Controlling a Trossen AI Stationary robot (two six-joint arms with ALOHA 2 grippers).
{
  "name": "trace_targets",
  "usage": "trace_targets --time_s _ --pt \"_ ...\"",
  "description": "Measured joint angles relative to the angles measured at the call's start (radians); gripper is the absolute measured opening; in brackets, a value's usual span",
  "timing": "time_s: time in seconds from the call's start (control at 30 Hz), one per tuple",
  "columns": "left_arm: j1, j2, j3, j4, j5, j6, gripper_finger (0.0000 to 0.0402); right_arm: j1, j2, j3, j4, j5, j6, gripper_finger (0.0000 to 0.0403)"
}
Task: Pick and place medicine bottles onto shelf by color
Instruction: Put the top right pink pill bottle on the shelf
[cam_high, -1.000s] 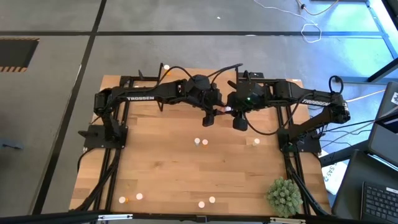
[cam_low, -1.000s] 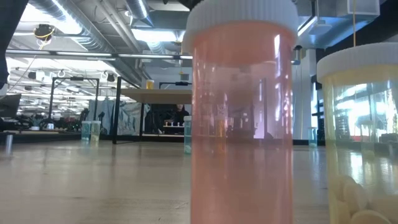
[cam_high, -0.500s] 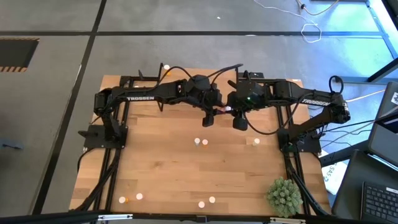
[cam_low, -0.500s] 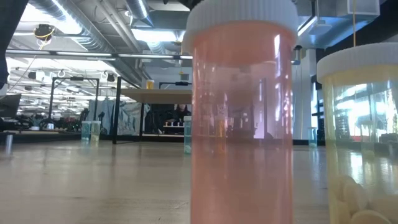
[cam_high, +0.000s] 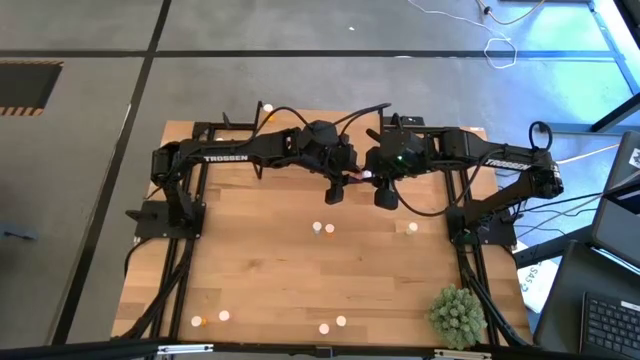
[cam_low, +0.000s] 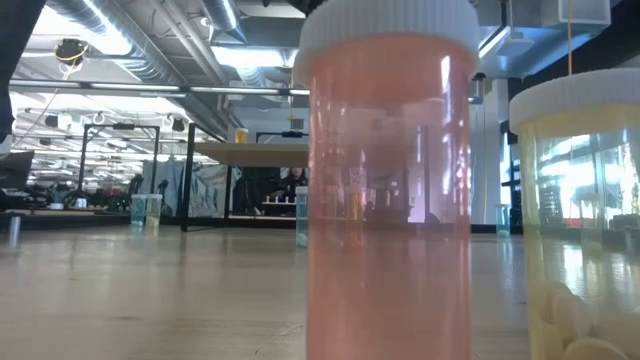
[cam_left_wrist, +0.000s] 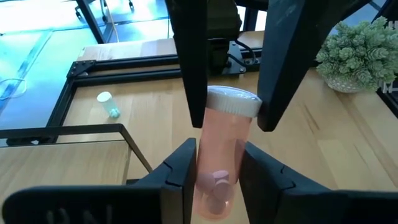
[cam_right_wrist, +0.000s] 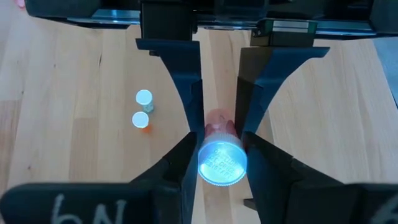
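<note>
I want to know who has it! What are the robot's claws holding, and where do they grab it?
Both claws grip one pink bottle in mid-air. The left claw pinches its lower body; the right claw clamps it just under the white cap.

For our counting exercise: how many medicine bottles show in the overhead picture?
9 bottles: pink one between left gripper and right gripper; one at the far edge; two mid-table; one right of them; two near-left; two near-centre. Arms may hide others.

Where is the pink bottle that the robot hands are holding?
The pink bottle is up in the air over the far middle of the table, gripped between the left hand and the right hand, which meet there in the high view.
</note>
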Motion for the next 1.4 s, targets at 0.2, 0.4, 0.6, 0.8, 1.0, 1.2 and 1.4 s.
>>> trace_targets --time_s 0.2,0.4,0.6,0.8,1.0,1.2,1.4 --pt "0.000 -0.001 0.000 0.000 -0.001 -0.007 0.0090 0.000 0.000 0.000 0.000 0.007 -0.023 0.0138" --pt "0.000 -0.002 0.000 0.000 -0.005 -0.010 0.0090 0.000 0.001 -0.001 0.000 0.004 -0.022 0.0184" --pt "0.001 -0.002 0.000 -0.001 -0.005 -0.009 0.0090 0.000 0.001 -0.001 -0.002 0.002 -0.043 0.0197" --pt "0.001 -0.002 0.000 -0.020 -0.006 -0.007 0.0090 0.000 -0.004 -0.001 -0.002 0.005 -0.071 0.0198" --pt "0.001 -0.005 0.000 -0.056 -0.019 -0.009 0.0090 0.001 -0.032 -0.002 0.012 0.069 -0.073 0.0198" --pt "0.008 -0.005 0.000 -0.058 -0.037 -0.014 0.0090 0.001 -0.076 -0.002 0.016 0.070 -0.063 0.0198" --pt "0.044 -0.044 0.000 -0.073 -0.039 -0.030 0.0090 0.001 -0.124 -0.002 0.017 0.071 -0.043 0.0198"
